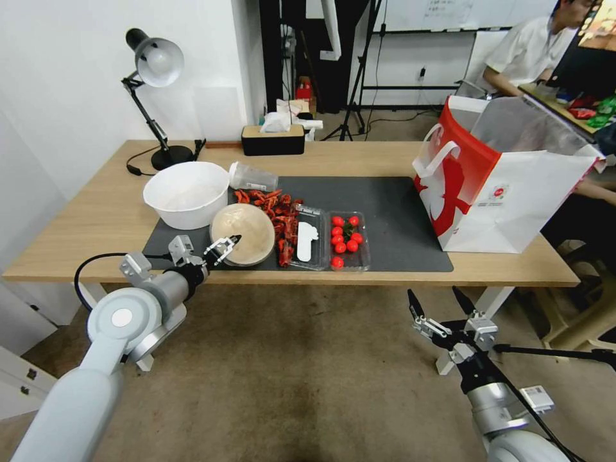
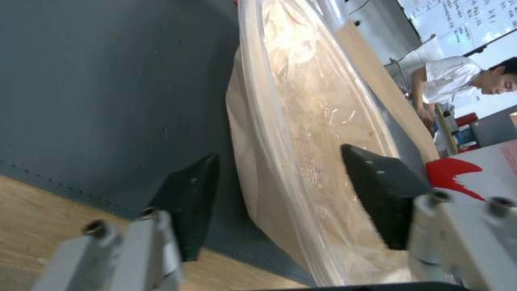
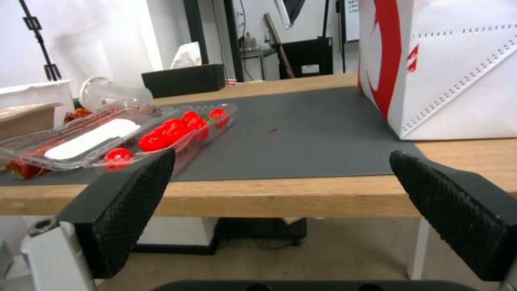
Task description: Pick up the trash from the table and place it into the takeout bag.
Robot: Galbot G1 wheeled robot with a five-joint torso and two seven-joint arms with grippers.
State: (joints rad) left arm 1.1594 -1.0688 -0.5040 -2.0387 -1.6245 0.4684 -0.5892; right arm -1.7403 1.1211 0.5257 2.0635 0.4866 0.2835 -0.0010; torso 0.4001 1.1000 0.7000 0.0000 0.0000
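Observation:
The round beige dish point(image 1: 247, 232), covered in clear film, lies at the front edge of the dark mat point(image 1: 398, 218) on the table point(image 1: 96, 218). My left gripper point(image 1: 224, 247) is at its near rim, open; in the left wrist view the dish point(image 2: 312, 133) edge passes between the two black fingers point(image 2: 188, 202) of that gripper point(image 2: 280, 202). A clear plastic cup point(image 1: 253, 176) lies on its side behind the dish. The red-and-white takeout bag point(image 1: 507, 186) stands open at the table's right end. My right gripper point(image 1: 443, 305) hangs open just in front of the table's front edge, facing the bag point(image 3: 447, 68).
A big white bowl point(image 1: 186, 192) sits left of the dish. Red scraps point(image 1: 273, 208) and clear trays of tomatoes point(image 1: 346, 240) lie to its right. A desk lamp point(image 1: 154, 64) and black tissue box point(image 1: 273, 138) stand at the back. Bare mat separates trays and bag.

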